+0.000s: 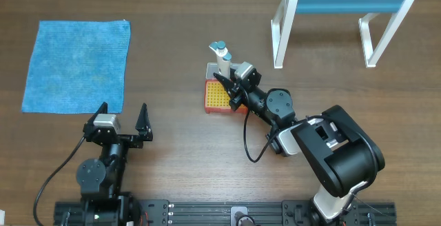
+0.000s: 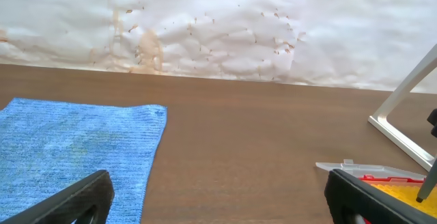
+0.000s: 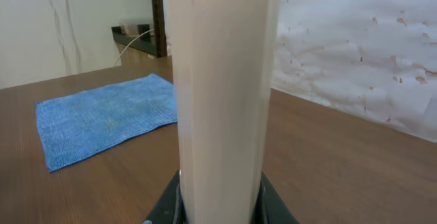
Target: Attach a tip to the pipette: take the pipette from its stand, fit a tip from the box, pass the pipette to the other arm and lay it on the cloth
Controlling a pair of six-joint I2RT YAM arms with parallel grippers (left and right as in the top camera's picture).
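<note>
Two fingers of the right gripper (image 1: 229, 91) pinch the pipette (image 3: 222, 80), held upright over the orange tip box (image 1: 215, 100). It is off the stand (image 1: 344, 2), and tip fitting looks underway (whether one is seated, I cannot tell). Handover and laying it on the cloth (image 1: 76, 66) are left; the left gripper (image 1: 124, 110) sits near the cloth, jaws spread and empty.
</note>
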